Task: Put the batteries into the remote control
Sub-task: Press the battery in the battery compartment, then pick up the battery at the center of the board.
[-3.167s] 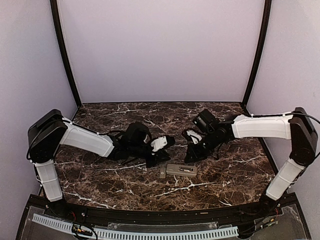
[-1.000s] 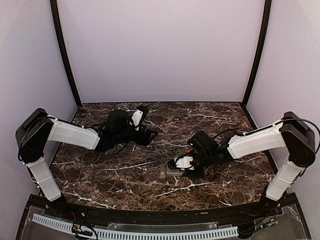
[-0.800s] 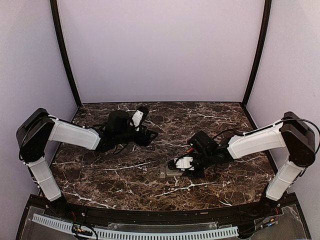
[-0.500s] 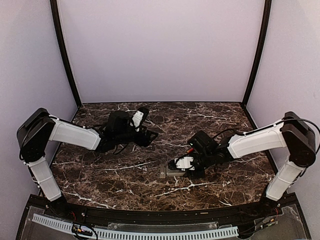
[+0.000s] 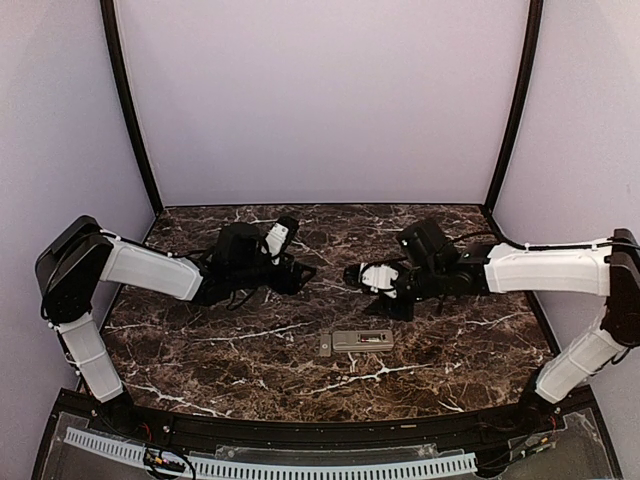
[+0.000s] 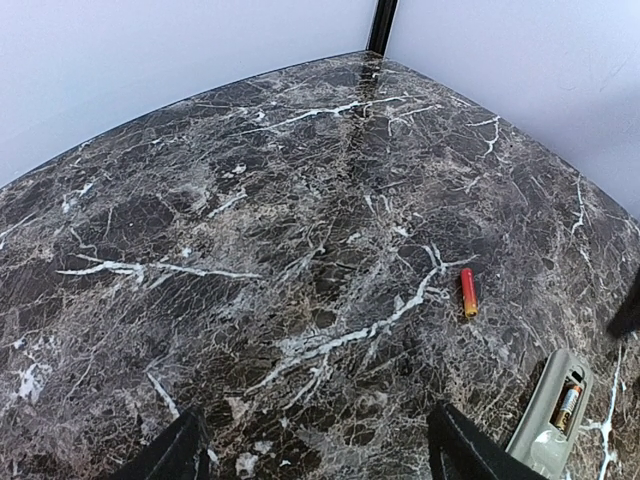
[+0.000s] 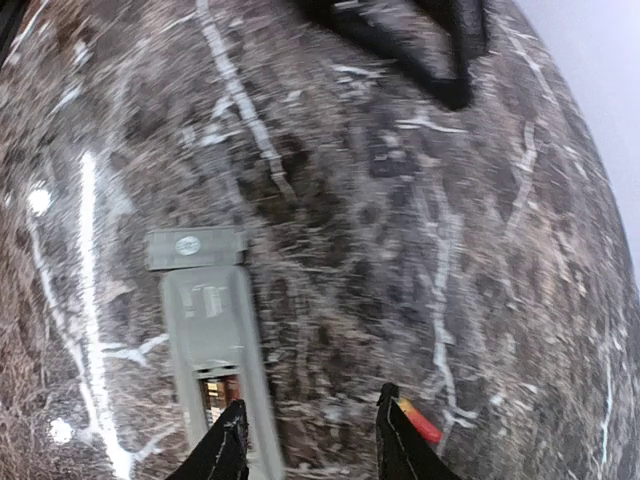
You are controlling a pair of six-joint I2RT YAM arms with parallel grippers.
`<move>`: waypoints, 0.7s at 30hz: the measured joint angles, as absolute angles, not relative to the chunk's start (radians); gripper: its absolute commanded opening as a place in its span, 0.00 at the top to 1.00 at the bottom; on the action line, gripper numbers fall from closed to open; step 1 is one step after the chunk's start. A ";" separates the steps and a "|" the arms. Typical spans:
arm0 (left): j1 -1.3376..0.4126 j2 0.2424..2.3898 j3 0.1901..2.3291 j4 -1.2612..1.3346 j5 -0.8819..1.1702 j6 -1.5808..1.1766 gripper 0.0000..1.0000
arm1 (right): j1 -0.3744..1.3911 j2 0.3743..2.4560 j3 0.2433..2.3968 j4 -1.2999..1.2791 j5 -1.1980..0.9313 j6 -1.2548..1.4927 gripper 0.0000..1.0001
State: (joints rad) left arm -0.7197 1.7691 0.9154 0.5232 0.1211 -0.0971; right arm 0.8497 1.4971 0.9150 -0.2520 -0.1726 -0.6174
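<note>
top view: remote [image 5: 362,341] lies grey back up on the marble table [image 5: 200,345], near the front middle, long axis running left-right. a small grey cover [image 5: 326,344] sits just off its left end. right gripper [image 5: 356,275] hangs behind the remote, apart from it. left gripper [image 5: 298,275] is further left, also clear of it. the loose battery is too small to pick out here.

left wrist: left gripper is wide open, only bare marble btwn its fingers [image 6: 180,452]. loose battery [image 6: 467,292] lies ahead & off to the right, well apart, long axis pointing roughly away from the cam. remote is at the bottom-right corner, recess up, w/ one seated cell [image 6: 565,402] in it. the loose battery is near the remote but not touching.

right wrist: right gripper is part open & holds nothing. the loose battery lies just outside the finger [image 7: 395,440] on the frame's right, set diagonal. remote runs up the frame by the other finger, cover at its far end.

judgement: right arm is much nearer. it prob needs a small sideways shift toward the battery, plus a wrist turn so the jaws cross its long axis.
</note>
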 measured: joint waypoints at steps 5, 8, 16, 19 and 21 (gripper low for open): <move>-0.715 1.769 0.916 0.522 0.124 -0.097 0.26 | 0.680 1.451 1.035 -0.283 -0.227 -0.569 0.54; -0.713 1.769 0.916 0.522 0.129 -0.097 0.26 | 0.603 1.462 1.116 -0.360 -0.305 -0.654 0.51; -0.709 1.769 0.921 0.517 0.134 -0.097 0.26 | 0.574 1.702 1.272 -0.623 -0.340 -0.979 0.50; -0.709 1.769 0.924 0.511 0.135 -0.097 0.26 | 0.574 1.811 1.324 -0.672 -0.336 -1.040 0.50; -0.709 1.769 0.929 0.501 0.136 -0.097 0.26 | 0.574 1.876 1.367 -0.690 -0.334 -1.066 0.50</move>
